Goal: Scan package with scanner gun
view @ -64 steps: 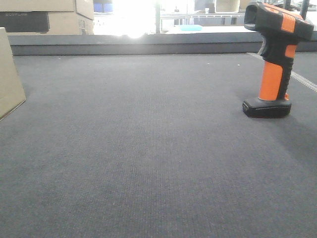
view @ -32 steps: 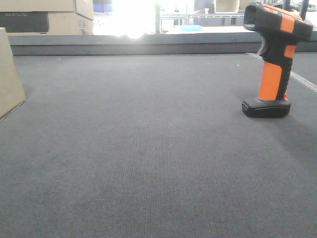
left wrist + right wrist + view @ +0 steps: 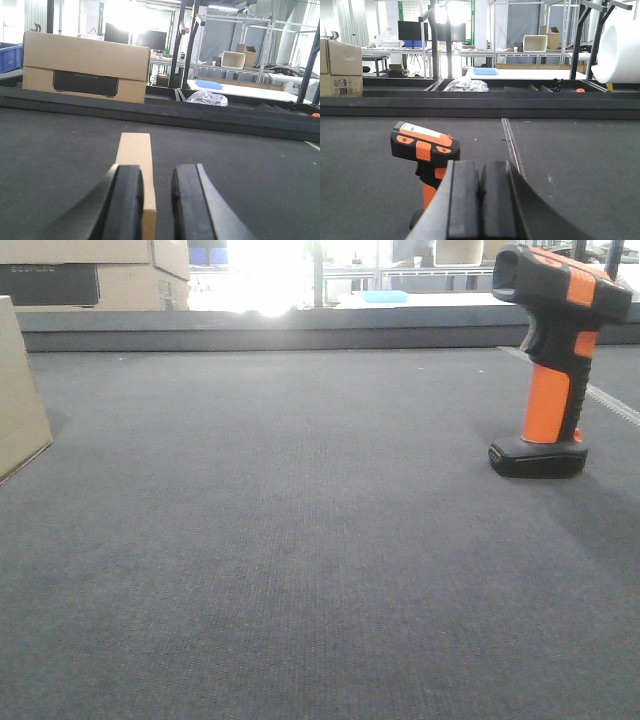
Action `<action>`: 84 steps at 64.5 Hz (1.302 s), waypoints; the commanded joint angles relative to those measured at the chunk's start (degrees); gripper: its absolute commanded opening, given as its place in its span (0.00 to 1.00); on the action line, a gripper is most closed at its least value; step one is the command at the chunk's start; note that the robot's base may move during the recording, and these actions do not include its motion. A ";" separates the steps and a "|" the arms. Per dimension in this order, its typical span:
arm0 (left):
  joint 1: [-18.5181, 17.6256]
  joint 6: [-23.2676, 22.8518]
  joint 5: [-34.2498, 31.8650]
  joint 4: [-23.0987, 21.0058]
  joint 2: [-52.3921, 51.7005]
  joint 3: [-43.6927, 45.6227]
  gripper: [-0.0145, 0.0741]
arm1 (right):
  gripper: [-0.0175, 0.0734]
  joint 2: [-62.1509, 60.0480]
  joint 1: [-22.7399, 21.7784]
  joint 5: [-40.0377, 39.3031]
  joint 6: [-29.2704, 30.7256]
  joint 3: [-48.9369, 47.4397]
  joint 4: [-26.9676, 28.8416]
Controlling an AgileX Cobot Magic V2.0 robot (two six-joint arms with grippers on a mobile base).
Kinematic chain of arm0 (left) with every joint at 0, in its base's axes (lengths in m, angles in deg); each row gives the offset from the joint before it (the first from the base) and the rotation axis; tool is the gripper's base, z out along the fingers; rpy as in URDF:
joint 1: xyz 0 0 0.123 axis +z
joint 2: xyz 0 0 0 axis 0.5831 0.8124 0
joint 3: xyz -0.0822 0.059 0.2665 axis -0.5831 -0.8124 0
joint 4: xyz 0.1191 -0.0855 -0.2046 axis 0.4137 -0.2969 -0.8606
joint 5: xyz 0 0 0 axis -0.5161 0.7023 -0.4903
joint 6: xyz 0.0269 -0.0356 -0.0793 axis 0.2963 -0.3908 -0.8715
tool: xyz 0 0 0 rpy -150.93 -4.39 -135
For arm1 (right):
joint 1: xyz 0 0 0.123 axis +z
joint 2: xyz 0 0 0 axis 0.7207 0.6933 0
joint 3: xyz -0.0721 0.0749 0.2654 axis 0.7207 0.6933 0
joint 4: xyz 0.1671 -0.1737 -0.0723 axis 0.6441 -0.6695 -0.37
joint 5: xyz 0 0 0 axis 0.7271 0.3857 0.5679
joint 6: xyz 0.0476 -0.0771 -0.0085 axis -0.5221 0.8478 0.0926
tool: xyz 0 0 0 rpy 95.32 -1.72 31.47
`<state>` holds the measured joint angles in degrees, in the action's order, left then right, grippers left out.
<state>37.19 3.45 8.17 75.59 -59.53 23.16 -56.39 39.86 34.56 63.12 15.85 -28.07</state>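
Note:
The scanner gun (image 3: 545, 390) stands upright on its flat black base at the right of the dark mat, black body with orange stripe and handle. In the right wrist view the scanner gun (image 3: 426, 150) is just ahead and left of my right gripper (image 3: 480, 200), whose pads are pressed together on nothing. The package (image 3: 20, 390), a plain tan box, is cut off by the left edge. In the left wrist view the package (image 3: 135, 150) lies close ahead, partly behind the left finger (image 3: 127, 200) of my left gripper (image 3: 157, 200), which is open with a narrow gap.
A large tan carton with a dark printed panel (image 3: 85, 67) stands behind the raised dark rail (image 3: 300, 335) at the mat's far edge. A pale seam strip (image 3: 512, 145) runs along the mat to the right of the scanner. Shelving and a white roll (image 3: 620, 45) lie beyond.

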 commanded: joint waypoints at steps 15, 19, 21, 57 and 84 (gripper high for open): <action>0.05 -0.35 -1.70 -0.41 -0.17 -0.07 0.04 | 0.01 -0.34 -0.21 -0.57 0.43 -0.59 0.23; 0.05 -0.35 -1.70 -0.41 -0.17 -0.07 0.04 | 0.01 -0.34 -0.21 -0.57 0.43 -0.59 0.23; 0.05 -0.35 -1.70 -0.41 -0.17 -0.07 0.04 | 0.01 -0.34 -0.21 -0.57 0.43 -0.59 0.23; 0.05 -0.23 -1.70 1.42 -0.17 -0.07 0.04 | 0.01 -0.34 -0.21 -0.57 0.43 -0.59 0.23; 0.05 -0.23 -1.70 1.42 -0.17 -0.07 0.04 | 0.01 -2.20 1.02 -7.62 0.43 5.54 0.21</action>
<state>37.19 3.45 7.74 76.86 -59.53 23.16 -57.31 40.27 31.35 63.12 18.64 -27.85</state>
